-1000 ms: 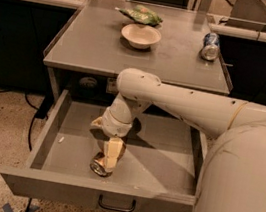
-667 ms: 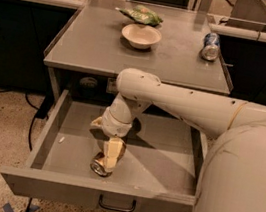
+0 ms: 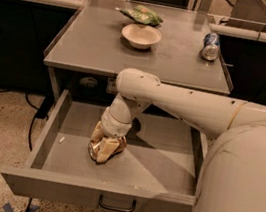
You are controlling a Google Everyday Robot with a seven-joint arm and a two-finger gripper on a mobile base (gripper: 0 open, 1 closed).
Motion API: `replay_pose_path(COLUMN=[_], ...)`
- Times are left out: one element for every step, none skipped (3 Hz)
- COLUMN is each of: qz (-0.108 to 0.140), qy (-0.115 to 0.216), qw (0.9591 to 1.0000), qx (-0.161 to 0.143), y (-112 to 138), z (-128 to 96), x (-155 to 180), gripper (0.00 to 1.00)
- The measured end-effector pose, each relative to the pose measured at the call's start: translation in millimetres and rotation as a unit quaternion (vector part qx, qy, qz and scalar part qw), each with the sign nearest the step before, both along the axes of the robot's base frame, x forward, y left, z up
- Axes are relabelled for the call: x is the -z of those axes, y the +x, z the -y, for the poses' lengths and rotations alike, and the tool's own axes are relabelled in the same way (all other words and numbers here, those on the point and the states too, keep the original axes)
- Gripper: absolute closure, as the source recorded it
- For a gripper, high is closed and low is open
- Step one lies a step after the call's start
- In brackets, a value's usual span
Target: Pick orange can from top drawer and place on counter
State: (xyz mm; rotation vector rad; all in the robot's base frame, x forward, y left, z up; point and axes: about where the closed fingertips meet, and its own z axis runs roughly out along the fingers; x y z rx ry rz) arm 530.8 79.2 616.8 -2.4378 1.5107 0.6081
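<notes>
So here's where you're at: your gripper (image 3: pixel 103 146) is down inside the top drawer (image 3: pixel 51 130), left of the middle of the drawer floor, and it's closing around the orange can (image 3: pixel 95 153). You can see a pale finger on each side of the can, with the shiny crumpled metal poking out between them at the bottom. The can sits low, right at the drawer floor; can't tell if it's touching the floor or just off it. Your arm (image 3: pixel 174 102) reaches in from the right, crosses in front of the counter edge and bends straight down into the drawer.

The drawer is pulled out wide open, with its dark handle (image 3: pixel 116 204) on the front panel facing the camera. Apart from the can and the gripper, the only thing you've got in there is a tiny white speck (image 3: pixel 61 139) near the left wall.

Up on the counter (image 3: pixel 97 46) there's a cream bowl (image 3: pixel 141 35) toward the back, with a green bag (image 3: pixel 140 14) lying just behind it, right by its far rim. The bowl looks empty. Over by the right rim there's a blue and silver can (image 3: pixel 211 46) lying on its side, well apart from the bowl.
</notes>
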Motion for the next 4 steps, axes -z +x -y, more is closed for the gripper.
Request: replay_pose_path(qz=[0.0,0.0,0.0,0.001], qy=[0.0,0.0,0.0,0.005], qw=[1.0,1.0,1.0,1.0], qx=[0.0,0.0,0.0,-0.004], y=[0.0,0.0,-0.1,-0.9], z=[0.0,0.0,0.0,-0.3], x=[0.0,0.1,0.1,-3.4], gripper=[0.69,0.92,1.0,1.0])
